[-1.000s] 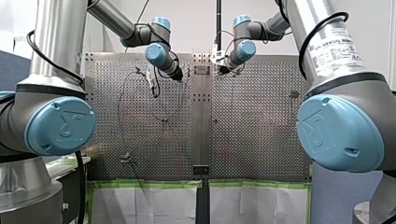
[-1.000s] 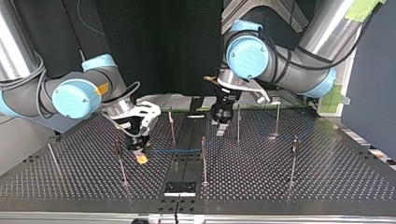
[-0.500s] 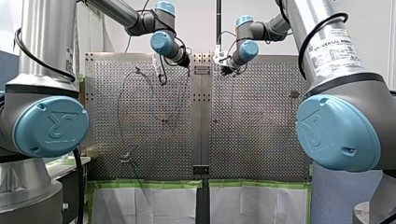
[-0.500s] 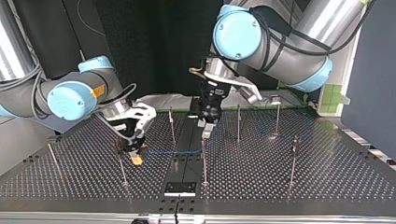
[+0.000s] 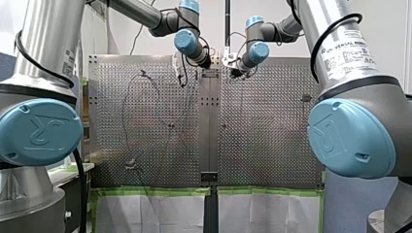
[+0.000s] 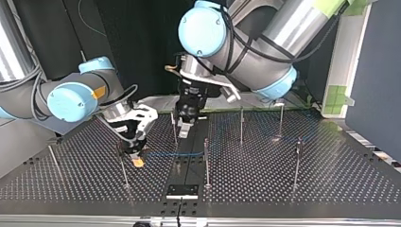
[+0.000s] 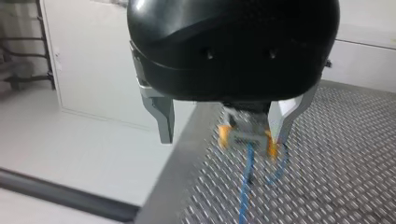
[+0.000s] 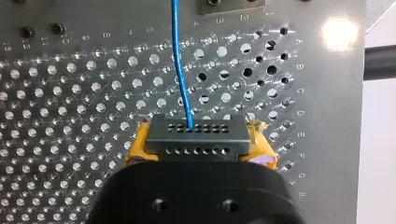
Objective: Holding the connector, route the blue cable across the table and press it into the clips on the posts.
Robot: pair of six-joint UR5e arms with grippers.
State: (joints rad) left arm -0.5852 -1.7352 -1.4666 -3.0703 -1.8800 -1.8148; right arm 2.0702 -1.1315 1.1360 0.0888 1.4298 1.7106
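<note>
Top view: posts (image 6: 206,163) dot perforated table (image 6: 331,175), dark backdrop (image 6: 142,42).

wall (image 5: 145,41): pale, front view; backdrop (image 6: 142,47): black, top view; white sheets (image 5: 145,213): edged with green tape (image 5: 150,192)

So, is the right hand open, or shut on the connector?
Shut on it: yellow pads of my right hand press both ends of the connector; the blue cable runs out ahead.

This is looking like a robotics lab: my left arm (image 6: 265,42) and my right arm (image 6: 71,99), industrial machines with blue joint caps, are reaching over a perforated metal table (image 6: 331,170) carrying thin posts (image 6: 206,161), while green tape (image 5: 155,192) is edging white sheets (image 5: 160,213) beside that table.
</note>
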